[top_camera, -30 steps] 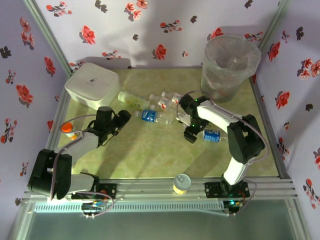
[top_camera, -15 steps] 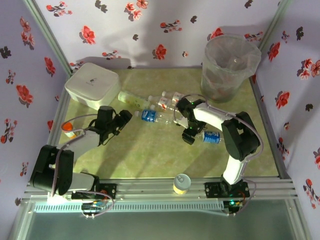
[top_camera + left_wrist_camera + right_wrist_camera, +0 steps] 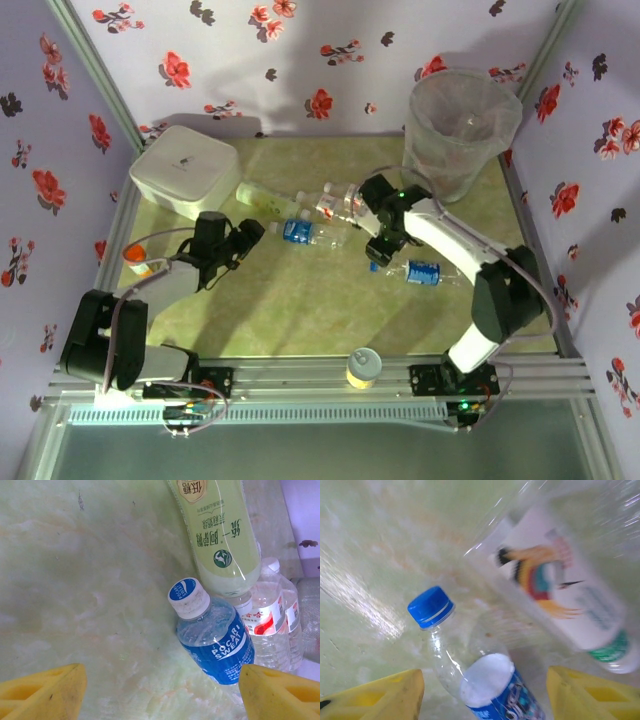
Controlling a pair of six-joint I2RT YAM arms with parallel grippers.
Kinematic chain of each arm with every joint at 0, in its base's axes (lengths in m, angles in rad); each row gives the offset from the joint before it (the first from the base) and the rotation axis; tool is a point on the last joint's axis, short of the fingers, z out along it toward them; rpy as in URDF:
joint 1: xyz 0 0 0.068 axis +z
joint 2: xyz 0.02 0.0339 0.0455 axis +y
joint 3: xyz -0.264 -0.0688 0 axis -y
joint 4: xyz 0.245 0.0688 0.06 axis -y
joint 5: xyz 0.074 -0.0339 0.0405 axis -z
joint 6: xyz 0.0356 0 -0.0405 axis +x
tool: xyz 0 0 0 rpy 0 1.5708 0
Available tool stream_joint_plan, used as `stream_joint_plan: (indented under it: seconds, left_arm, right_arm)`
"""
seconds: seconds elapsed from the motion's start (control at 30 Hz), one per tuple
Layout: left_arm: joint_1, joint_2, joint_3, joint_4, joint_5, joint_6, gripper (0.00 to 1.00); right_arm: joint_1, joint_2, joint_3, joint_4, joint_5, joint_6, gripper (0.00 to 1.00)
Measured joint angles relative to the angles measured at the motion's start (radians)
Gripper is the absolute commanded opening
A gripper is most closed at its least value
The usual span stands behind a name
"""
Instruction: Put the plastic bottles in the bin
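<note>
A: Several bottles [image 3: 296, 231] lie mid-table; bin [image 3: 460, 130] stands back right. Claws?
B: Left claw [image 3: 160, 695] and right claw [image 3: 482, 695] are open and empty. The right one straddles the blue-capped bottle [image 3: 485, 677]. Risk: it may roll away on closing.

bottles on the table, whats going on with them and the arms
The job is getting the bottles into the bin. The right gripper is open over a blue-capped bottle lying on the table. The left gripper is open, facing a Pocari bottle. Neither holds anything yet.
</note>
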Motion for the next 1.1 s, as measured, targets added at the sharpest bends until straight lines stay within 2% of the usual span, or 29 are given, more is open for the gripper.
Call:
stream_joint_plan:
  seconds: [0.17, 0.3, 0.5, 0.63, 0.77, 0.97, 1.1]
  left_arm:
    - [0.0, 0.0, 0.0, 0.007, 0.0, 0.0, 0.81]
    - [0.0, -0.001, -0.002, 0.014, 0.0, 0.0, 0.82]
    - [0.0, -0.021, -0.01, 0.013, 0.0, 0.0, 0.82]
    - [0.0, -0.041, -0.011, 0.006, 0.0, 0.0, 0.82]
    - [0.0, -0.054, -0.012, -0.002, 0.0, 0.0, 0.82]
    - [0.0, -0.05, -0.012, 0.0, 0.0, 0.0, 0.82]
    - [0.0, -0.033, -0.012, 0.0, 0.0, 0.0, 0.82]
  right_arm:
    - [0.001, -0.046, 0.063, -0.035, 0.012, -0.012, 0.79]
    - [0.001, 0.029, -0.006, -0.064, 0.035, -0.037, 0.87]
    - [0.001, 0.154, -0.116, -0.037, 0.044, -0.053, 0.87]
    - [0.001, 0.202, -0.13, 0.016, 0.054, -0.053, 0.79]
    - [0.006, 0.209, -0.134, 0.058, 0.069, -0.049, 0.57]
    - [0.014, 0.101, -0.135, 0.063, 0.08, -0.043, 0.56]
    - [0.014, -0.009, -0.077, 0.015, 0.076, -0.03, 0.53]
